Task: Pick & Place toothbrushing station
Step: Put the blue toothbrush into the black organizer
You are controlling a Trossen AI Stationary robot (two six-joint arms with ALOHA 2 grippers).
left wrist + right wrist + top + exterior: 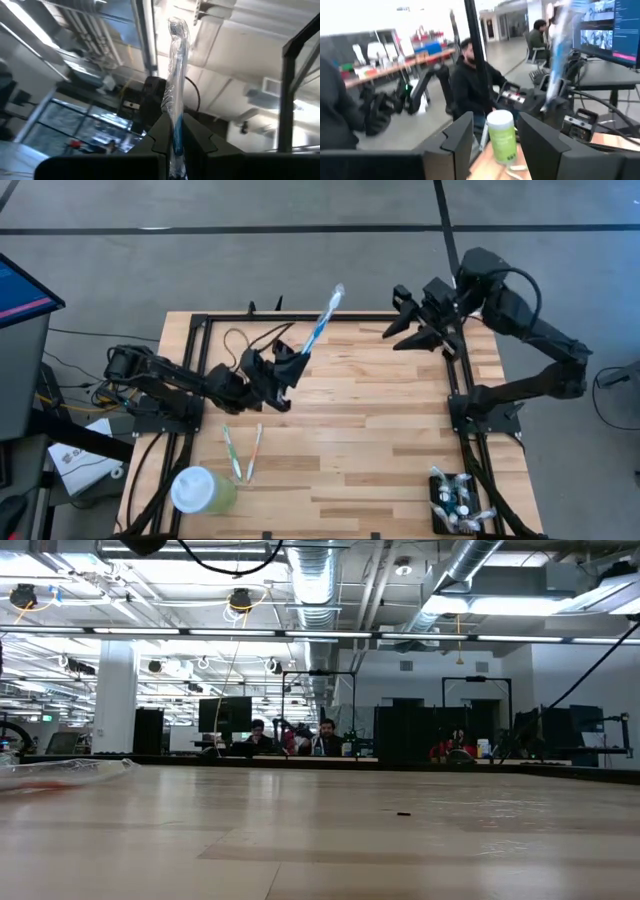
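Left end effector, frame centre-left, clamps a wrapped toothbrush upright. Right end effector, upper right, jaws parted, empty. Toothbrushing station at the worktop's lower right: likely rigid, light; grip its outer walls.

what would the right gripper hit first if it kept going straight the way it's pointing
Probably the wrapped toothbrush held up by the left gripper. The open right gripper faces across the table toward it. The green cup looks farther off, though depth is unclear.
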